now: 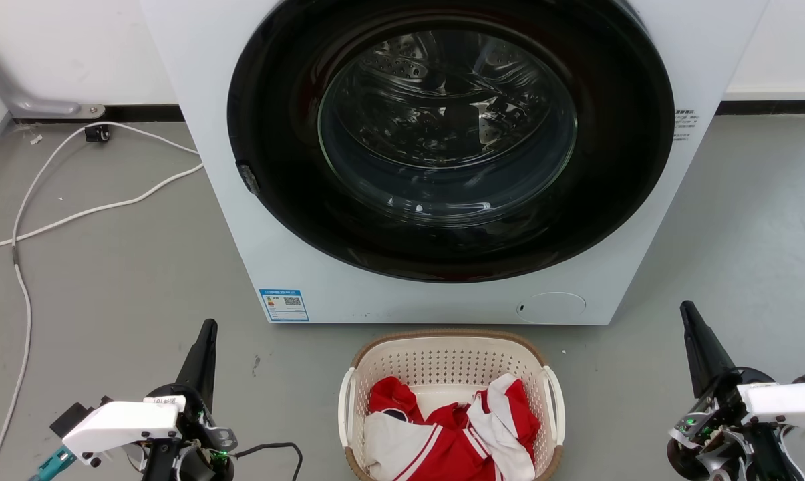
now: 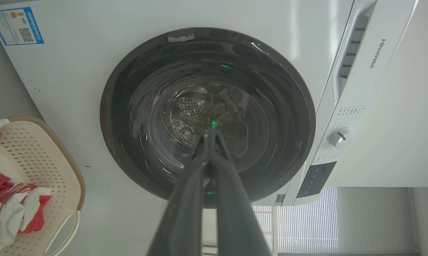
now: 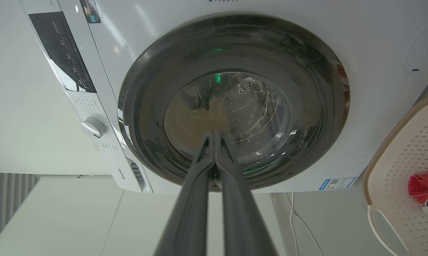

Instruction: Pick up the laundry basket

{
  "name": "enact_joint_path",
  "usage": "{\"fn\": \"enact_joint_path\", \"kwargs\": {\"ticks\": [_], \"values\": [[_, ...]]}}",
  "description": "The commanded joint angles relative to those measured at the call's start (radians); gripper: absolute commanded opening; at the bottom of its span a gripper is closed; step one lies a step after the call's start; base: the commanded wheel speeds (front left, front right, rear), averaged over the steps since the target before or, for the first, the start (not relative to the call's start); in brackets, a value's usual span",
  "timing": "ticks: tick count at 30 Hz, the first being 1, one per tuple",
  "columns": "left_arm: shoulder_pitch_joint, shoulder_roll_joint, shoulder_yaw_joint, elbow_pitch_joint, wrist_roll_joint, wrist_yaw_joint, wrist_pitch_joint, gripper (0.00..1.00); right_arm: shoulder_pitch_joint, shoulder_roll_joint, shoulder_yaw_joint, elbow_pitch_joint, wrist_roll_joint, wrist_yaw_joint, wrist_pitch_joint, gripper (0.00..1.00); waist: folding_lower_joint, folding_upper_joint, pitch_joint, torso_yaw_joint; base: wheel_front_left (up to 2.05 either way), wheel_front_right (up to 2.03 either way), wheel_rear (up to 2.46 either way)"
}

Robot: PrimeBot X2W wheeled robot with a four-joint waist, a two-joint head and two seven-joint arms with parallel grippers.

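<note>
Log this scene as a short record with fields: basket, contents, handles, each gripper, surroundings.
basket: laundry basket standing on the floor, in front of the washing machine
contents: red and white clothes
handles: white side handles, neither held
left gripper: shut, empty, apart from the basket, to the left of it
right gripper: shut, empty, apart from the basket, to the right of it
machine door: round, dark, closed
surroundings: white cable on the floor at left

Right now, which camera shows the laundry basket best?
Head view: the laundry basket sits centred before the washing machine, both handles and the red-and-white clothes visible, only its near end cropped. The left wrist view catches one handled end at its left edge; the right wrist view, one end at its right edge.
</note>
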Motion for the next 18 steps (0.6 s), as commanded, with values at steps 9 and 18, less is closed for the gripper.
{"fn": "enact_joint_path", "kwargs": {"ticks": [9,18], "values": [[-0.012,-0.001,0.004,0.001,0.004,-0.003,0.004,0.0,-0.012,0.003,-0.001,0.0,-0.004,0.003,0.003,0.0,0.0,0.0,0.0,0.0,0.0,0.0,0.0],[-0.012,-0.001,0.004,0.001,0.005,-0.003,0.004,0.0,-0.012,0.003,-0.001,0.0,-0.004,0.003,0.003,0.0,0.0,0.0,0.0,0.0,0.0,0.0,0.0]]}}
